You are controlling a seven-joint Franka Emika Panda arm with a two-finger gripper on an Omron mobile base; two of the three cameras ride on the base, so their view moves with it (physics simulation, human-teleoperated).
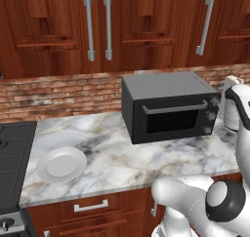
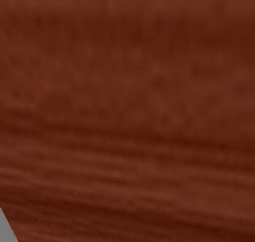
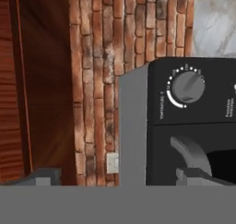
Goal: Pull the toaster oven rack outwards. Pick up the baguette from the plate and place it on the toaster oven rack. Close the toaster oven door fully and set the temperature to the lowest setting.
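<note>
Fingers (image 3: 117, 177) spread wide, gripping nothing, face the temperature knob (image 3: 187, 86) of the shut toaster oven (image 1: 168, 105); on the bench (image 1: 127, 158), the plate (image 1: 61, 164) lies bare.

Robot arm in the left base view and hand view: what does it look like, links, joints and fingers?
The arm has glossy white rounded links, with a light grey round joint cap set in a black ring. A further white segment with a black band rises at the right edge. In the hand view, the fingers are small, grey and blocky. No cables or markings visible.
</note>
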